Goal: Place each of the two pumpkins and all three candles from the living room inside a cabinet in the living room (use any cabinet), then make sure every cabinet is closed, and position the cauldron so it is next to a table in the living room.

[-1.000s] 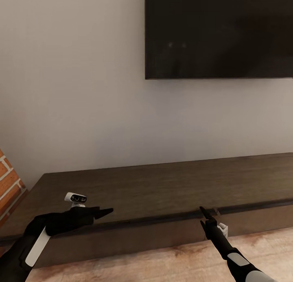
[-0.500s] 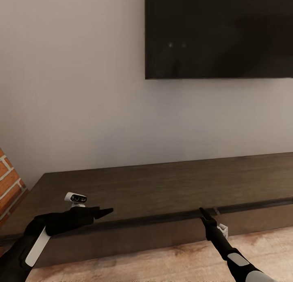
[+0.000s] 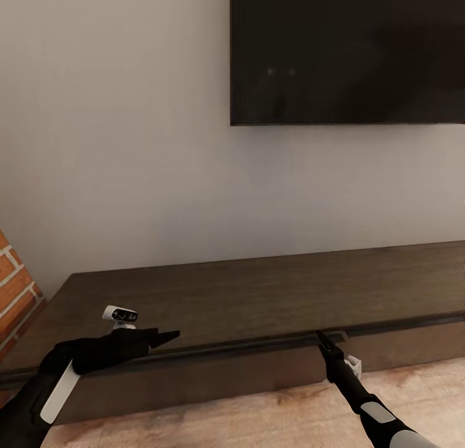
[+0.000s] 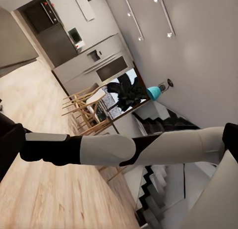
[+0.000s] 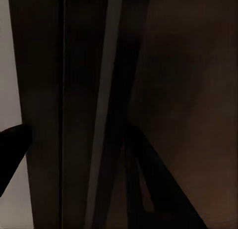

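Cabinet runs low along the wall under the dark screen; top bare, both drawers look shut or nearly so.

Right gripper sits at the cabinet's front top edge, tips in the dark seam between top and drawer front. In the right wrist view the two fingers straddle the edge strips, spread fairly wide, holding nothing.

Left gripper hovers over the cabinet's left end, above the top; fingers read as spread wide open, though I cannot tell for sure.

Judgement: the step is opening a drawer with no handle. To do it well:
- hook one fingertip behind the drawer's upper lip, not on the fixed top
- pull straight out, away from the wall, level
- keep the left arm clear of the drawer's path

Pumpkins, candles, cauldron: elsewhere.
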